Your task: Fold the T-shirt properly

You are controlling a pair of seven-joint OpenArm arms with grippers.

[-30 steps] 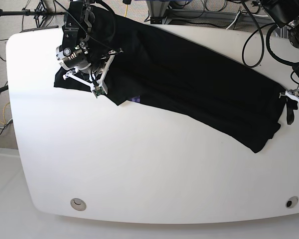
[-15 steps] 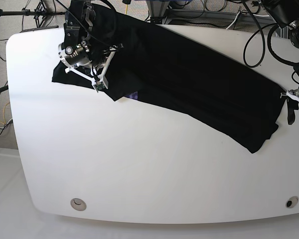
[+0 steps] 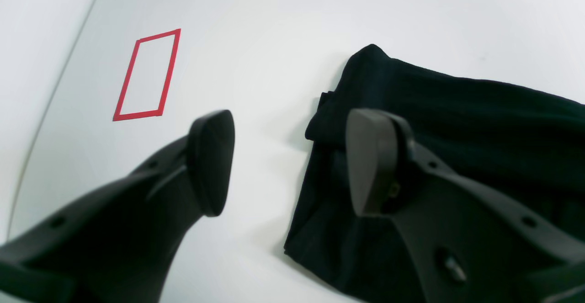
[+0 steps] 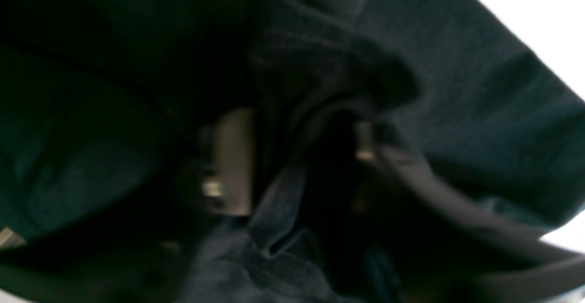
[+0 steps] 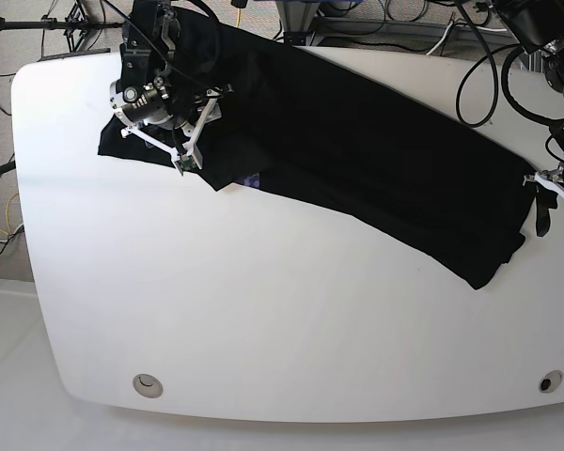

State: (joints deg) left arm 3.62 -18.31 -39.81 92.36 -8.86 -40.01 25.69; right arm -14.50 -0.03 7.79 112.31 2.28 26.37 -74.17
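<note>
T-shirt sprawls along the bench far edge; right pincer letting go of it, left pincer released at the right edge.

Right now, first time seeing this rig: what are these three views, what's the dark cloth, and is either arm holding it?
It is a two-armed robot working over a white table. The base view looks down on the whole table. The other two views come from cameras mounted on each arm's wrist, looking past the fingers.

The large plain black short-sleeved T-shirt lies stretched in a long diagonal band across the far side of the table.

The right gripper sits on the base view's left, over one end of the shirt. Its wrist view is filled with bunched black cloth around the fingers, and it seems to be letting go of the shirt, though that picture is blurred.

The left gripper is on the base view's right. Its wrist view shows it open, empty, with one finger over the shirt's edge. A red tape rectangle marks the table nearby.
</note>
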